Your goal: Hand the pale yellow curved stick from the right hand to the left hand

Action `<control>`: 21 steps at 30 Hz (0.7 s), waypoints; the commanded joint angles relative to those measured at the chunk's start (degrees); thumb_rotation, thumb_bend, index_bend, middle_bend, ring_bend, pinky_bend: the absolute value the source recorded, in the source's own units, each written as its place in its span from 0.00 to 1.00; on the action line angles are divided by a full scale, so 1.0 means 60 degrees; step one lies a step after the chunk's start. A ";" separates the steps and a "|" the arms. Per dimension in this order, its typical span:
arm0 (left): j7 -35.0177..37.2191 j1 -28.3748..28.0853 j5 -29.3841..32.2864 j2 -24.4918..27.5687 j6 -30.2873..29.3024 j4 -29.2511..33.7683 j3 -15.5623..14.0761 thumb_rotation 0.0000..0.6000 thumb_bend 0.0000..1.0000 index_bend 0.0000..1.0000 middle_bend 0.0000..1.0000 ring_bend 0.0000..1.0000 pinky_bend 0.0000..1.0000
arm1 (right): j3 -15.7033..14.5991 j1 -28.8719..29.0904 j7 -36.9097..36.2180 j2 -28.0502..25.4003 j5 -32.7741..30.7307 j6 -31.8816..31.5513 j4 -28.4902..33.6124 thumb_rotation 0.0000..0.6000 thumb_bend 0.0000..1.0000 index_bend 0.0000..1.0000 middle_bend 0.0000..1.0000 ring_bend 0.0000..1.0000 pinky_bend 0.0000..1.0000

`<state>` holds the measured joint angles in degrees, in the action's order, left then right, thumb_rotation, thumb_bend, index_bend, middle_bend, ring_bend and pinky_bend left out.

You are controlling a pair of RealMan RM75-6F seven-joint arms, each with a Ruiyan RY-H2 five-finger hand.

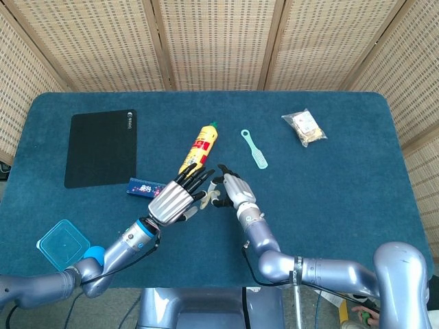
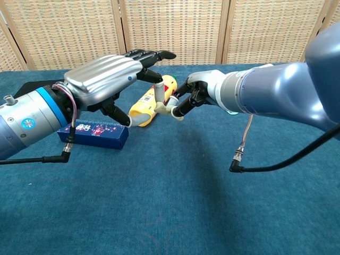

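Note:
My right hand point(image 1: 234, 190) pinches one end of the pale yellow curved stick point(image 2: 166, 109) a little above the table, near its middle front. The stick's free end points towards my left hand point(image 2: 109, 79). That hand has its fingers apart, and the stick's tip lies between its thumb and a finger; I cannot tell if they touch it. In the head view the stick point(image 1: 208, 199) shows as a small pale piece in the narrow gap between the left hand point(image 1: 173, 200) and the right hand. Much of it is hidden by fingers.
A yellow bottle point(image 1: 199, 146) lies just behind the hands. A small blue box point(image 1: 140, 185) sits by the left hand. Further off are a black mat point(image 1: 101, 147), a teal brush point(image 1: 255, 149), a snack bag point(image 1: 304, 127) and a blue lid point(image 1: 63, 244).

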<state>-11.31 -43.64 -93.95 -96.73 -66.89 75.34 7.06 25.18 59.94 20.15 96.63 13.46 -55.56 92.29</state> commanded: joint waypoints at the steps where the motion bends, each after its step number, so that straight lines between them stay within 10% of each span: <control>1: -0.0059 -0.0036 0.0020 -0.0065 -0.0002 -0.0006 0.0027 1.00 0.36 0.47 0.00 0.00 0.00 | -0.0004 0.0000 -0.0019 -0.0001 0.0000 0.0004 0.0004 1.00 0.71 0.75 0.04 0.00 0.00; 21: 0.0027 -0.0147 0.0353 -0.0324 0.0056 -0.0193 0.0144 1.00 0.38 0.51 0.00 0.00 0.00 | -0.0007 -0.0069 -0.0285 -0.0109 0.0024 0.0085 0.0137 1.00 0.71 0.75 0.04 0.00 0.00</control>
<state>-11.22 -44.48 -91.89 -98.61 -66.58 74.24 7.93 25.14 59.54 18.46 95.99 13.59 -55.05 93.10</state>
